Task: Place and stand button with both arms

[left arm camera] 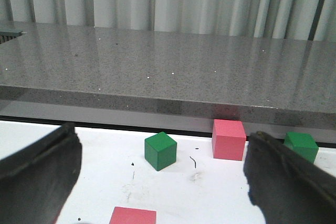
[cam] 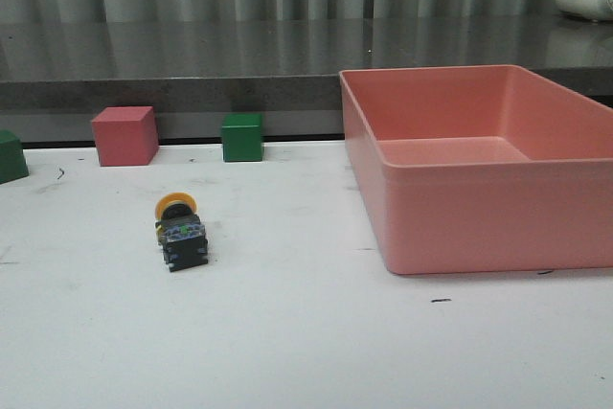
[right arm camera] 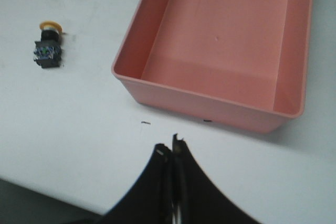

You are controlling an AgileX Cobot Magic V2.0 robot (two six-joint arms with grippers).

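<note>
On desk (cam: 306, 352), button (cam: 179, 229) lies on side, left of pink bin (cam: 479, 208). Left end effector (left arm camera: 163, 182) spread wide, empty; right end effector (right arm camera: 171, 153) closed, empty.

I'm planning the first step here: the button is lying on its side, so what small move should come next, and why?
Probably bring the open left end effector toward the button. It lies on its side on the white table, untouched, on the left arm's side; the right end effector is shut.

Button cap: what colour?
Yellow. The button lies on its side on the table; the front view shows the cap best.
</note>
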